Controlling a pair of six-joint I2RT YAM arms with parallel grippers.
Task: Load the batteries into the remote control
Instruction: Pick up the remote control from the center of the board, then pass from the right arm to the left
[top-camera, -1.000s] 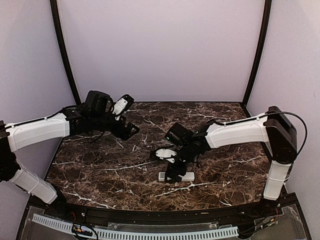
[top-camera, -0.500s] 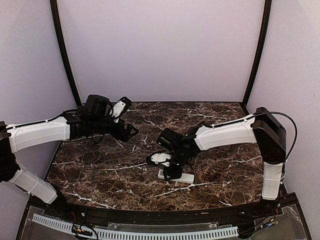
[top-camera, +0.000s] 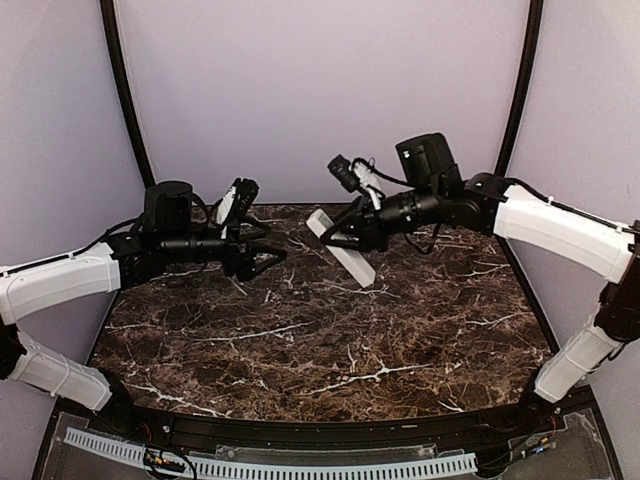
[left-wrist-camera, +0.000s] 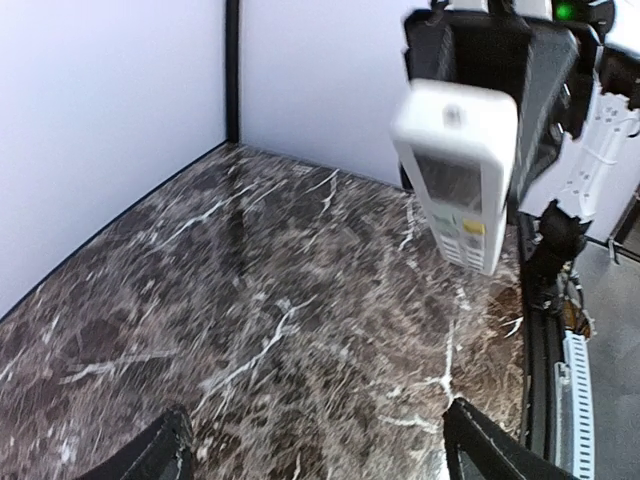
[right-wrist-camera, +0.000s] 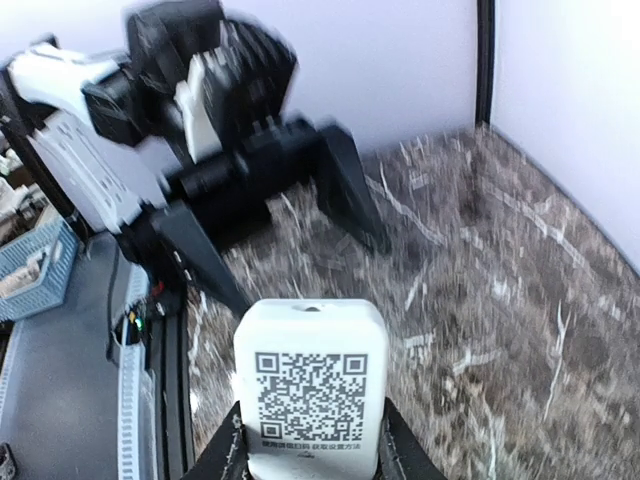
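Note:
The white remote control hangs tilted in the air above the back middle of the table, with my right gripper shut on its upper end. In the right wrist view its plain back with a QR label fills the space between my fingers. The left wrist view shows its button face at the upper right. My left gripper stands open just left of the remote with nothing between its fingertips, pointing toward it. The batteries are out of view.
The dark marble table is walled in by pale panels and black corner posts. A white cable strip runs along the near edge. A blue basket sits off the table beyond the left arm.
My right gripper shut on the remote where it lay on the table, then lifted it up and back toward the left gripper. The left arm shifted slightly.

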